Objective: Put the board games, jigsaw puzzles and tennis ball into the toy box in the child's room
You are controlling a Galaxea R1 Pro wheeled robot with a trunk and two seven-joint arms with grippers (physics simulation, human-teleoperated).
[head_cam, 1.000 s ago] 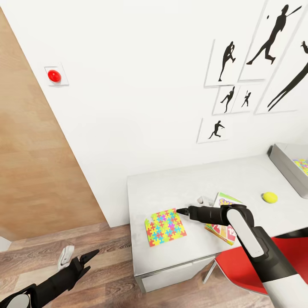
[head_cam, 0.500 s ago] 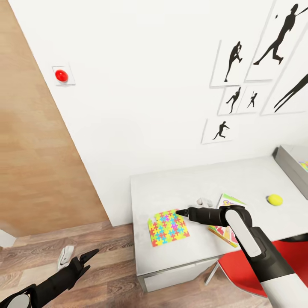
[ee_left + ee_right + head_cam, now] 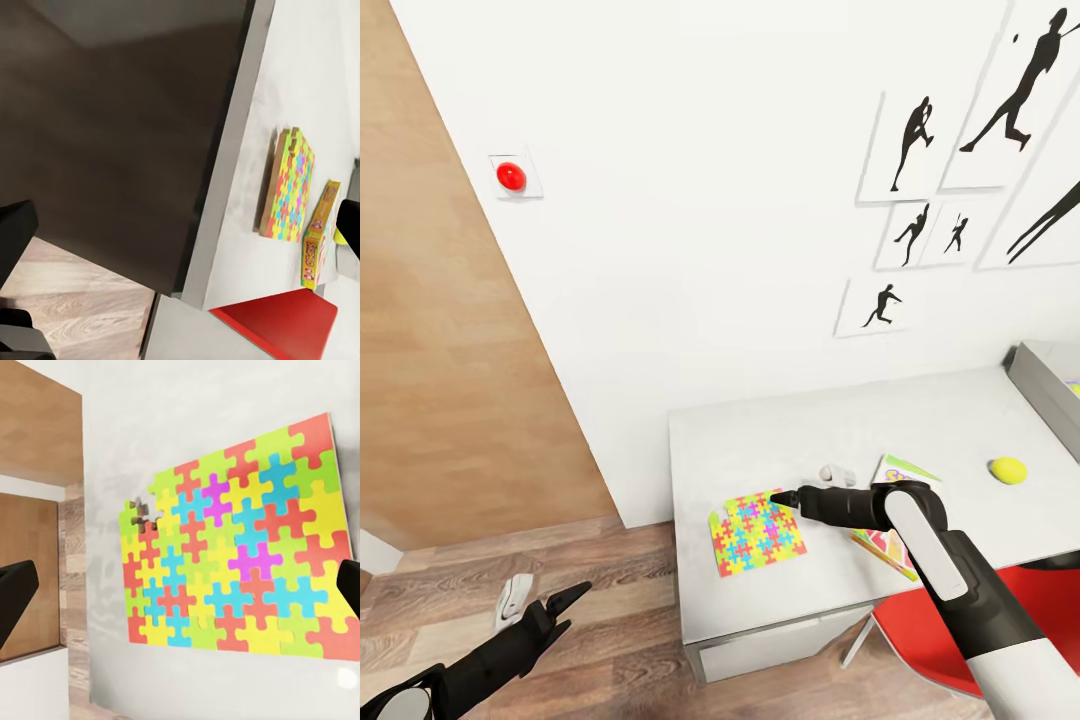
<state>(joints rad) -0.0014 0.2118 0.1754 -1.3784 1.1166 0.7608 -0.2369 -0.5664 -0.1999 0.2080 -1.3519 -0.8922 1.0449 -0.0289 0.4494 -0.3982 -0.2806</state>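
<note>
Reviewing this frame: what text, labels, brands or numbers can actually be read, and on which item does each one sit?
None reads clearly.
Board game: coloured print on its lid, mostly hidden behind the right arm in the head view; lettering on its edge in the left wrist view is too blurred to read.
Jigsaw puzzle: coloured pieces, no text.
Wall prints: black athlete silhouettes, no words.
Red wall button: no label legible.

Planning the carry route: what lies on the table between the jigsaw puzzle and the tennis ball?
In the head view, the board game lies between jigsaw puzzle and tennis ball, partly under the right arm.
</note>
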